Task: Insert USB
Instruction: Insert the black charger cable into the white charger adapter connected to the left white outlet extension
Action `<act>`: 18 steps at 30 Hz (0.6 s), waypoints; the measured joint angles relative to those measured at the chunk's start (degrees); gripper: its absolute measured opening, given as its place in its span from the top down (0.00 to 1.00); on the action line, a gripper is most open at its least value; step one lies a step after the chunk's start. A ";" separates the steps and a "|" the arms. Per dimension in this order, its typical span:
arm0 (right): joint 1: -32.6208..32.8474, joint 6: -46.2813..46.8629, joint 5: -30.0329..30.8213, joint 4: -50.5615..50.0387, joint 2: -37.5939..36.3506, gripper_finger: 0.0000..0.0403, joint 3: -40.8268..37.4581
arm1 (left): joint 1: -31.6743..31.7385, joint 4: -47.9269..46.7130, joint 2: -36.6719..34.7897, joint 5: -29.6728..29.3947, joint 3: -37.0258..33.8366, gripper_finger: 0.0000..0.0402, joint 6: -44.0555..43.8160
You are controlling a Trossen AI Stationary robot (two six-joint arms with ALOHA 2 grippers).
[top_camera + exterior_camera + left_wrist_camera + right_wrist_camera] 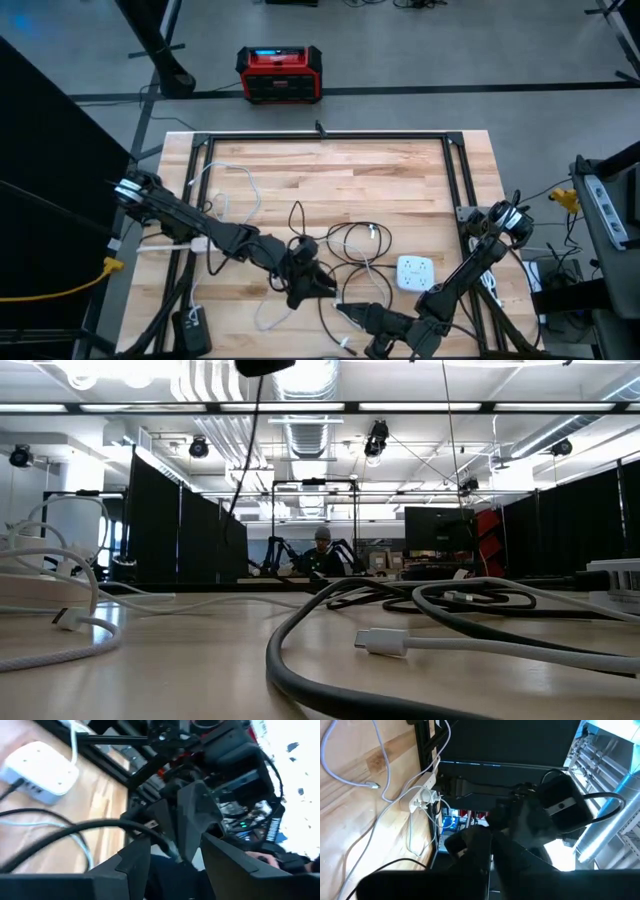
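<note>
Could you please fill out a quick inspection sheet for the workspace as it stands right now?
Surface: wooden table, its far half mostly bare.
Job's things: white charger block flat on the table near the right arm; dark cable running between the left pincer's fingers.
Clutter: power strip at the near left edge.
Grippers: left pincer high over the cables, jaws partly apart around the dark cable; right pincer shut, close beside the left one.
Cables: white cable looped on the left; dark coils mid-table; white plug end lying loose.
Surroundings: red case on the floor; a person seated far behind.
</note>
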 joint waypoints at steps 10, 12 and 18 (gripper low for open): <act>-0.02 0.01 -0.03 -0.02 0.00 1.00 -0.02 | 1.55 -2.40 1.33 0.64 0.00 0.57 -2.63; -0.02 0.39 0.33 -0.02 0.00 1.00 -0.02 | 1.59 -3.11 1.27 1.02 0.00 0.56 -2.64; -0.02 7.37 4.00 -0.05 0.00 1.00 -0.49 | 0.96 -9.51 0.13 2.54 0.00 0.56 -2.54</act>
